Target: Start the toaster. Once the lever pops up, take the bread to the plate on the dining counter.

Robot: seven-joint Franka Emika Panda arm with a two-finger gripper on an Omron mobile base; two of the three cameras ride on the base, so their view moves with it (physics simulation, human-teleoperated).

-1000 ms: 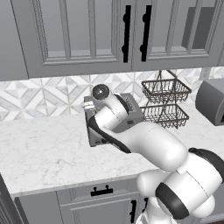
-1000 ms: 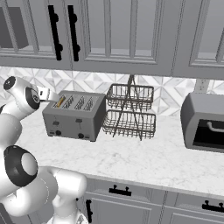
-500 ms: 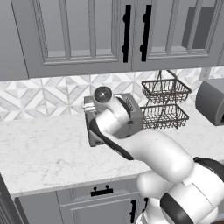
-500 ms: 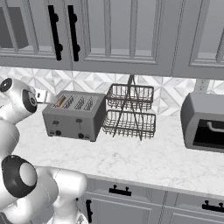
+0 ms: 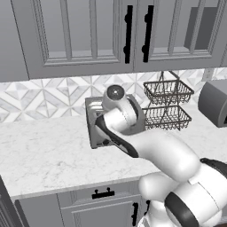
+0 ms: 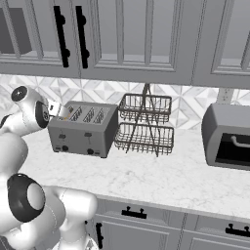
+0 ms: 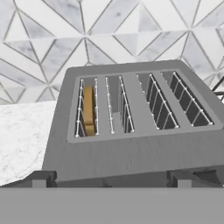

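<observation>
Left base view: white arm reaching forward from the lower right, wrist hunched right in front of the toaster (image 5: 94, 122), hiding most of it. Toaster parked on the marble worktop (image 5: 44, 150) against the patterned backsplash, two-tier wire basket (image 5: 167, 105) just beside it on the right, toaster oven (image 5: 213, 103) further right at the frame edge. Fingers not readable behind the wrist here.

Right base view: toaster front plain to see, with two small levers and two black knobs low on the face (image 6: 75, 145). Hand close to the toaster's left end, above the top corner. Lever heights too small to judge; probably both still up. Wire basket touching or nearly touching the toaster's right side; grey-handled toaster oven well apart on the right.

Hand view: looking down over the four slots. The bread (image 7: 89, 110) sunk in the leftmost slot, tan edge showing between the wires, other three slots empty. Gripper (image 7: 111, 182) spread to its widest (both dark tips down at the bottom corners), holding nothing, hovering near the toaster's front edge.

Step in hand, as a judgement: approach to the lever, toasting not yet started. Next move calls for dropping the hand down the front face onto the lever serving the left slots, then pressing it straight down until it latches.
</observation>
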